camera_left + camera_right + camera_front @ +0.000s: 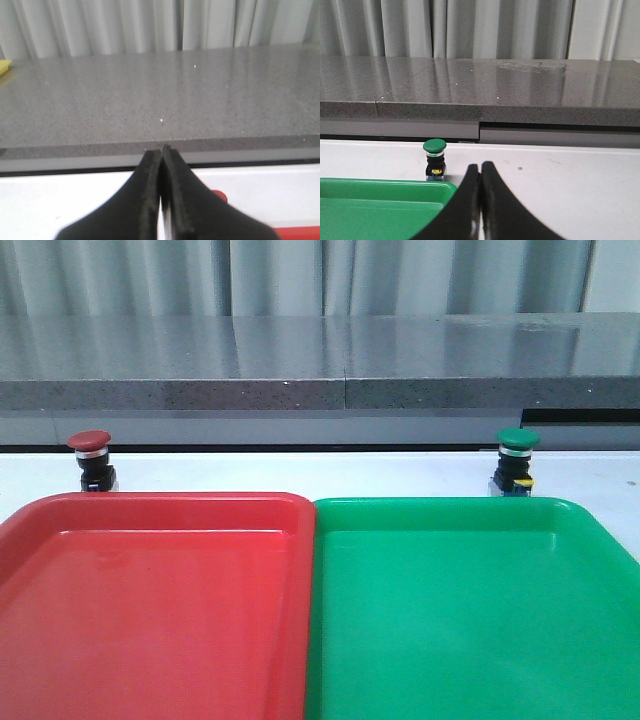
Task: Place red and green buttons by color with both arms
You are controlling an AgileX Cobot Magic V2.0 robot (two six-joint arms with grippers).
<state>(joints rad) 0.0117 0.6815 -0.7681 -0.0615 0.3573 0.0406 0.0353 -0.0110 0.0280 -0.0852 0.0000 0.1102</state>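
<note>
The red button point(90, 459) stands upright on the white table behind the red tray point(150, 600). The green button point(517, 460) stands upright behind the green tray point(470, 610). Neither gripper shows in the front view. In the left wrist view my left gripper point(161, 150) is shut and empty; a sliver of the red button's cap point(220, 195) peeks out beside its finger. In the right wrist view my right gripper point(480, 166) is shut and empty, with the green button point(434, 158) ahead and to one side, at the green tray's corner point(380, 207).
The two trays lie side by side, touching at the middle of the table. A grey stone ledge point(320, 365) runs along the back of the white table point(300, 472), with grey curtains behind it. A yellow scrap point(4, 66) lies on the ledge.
</note>
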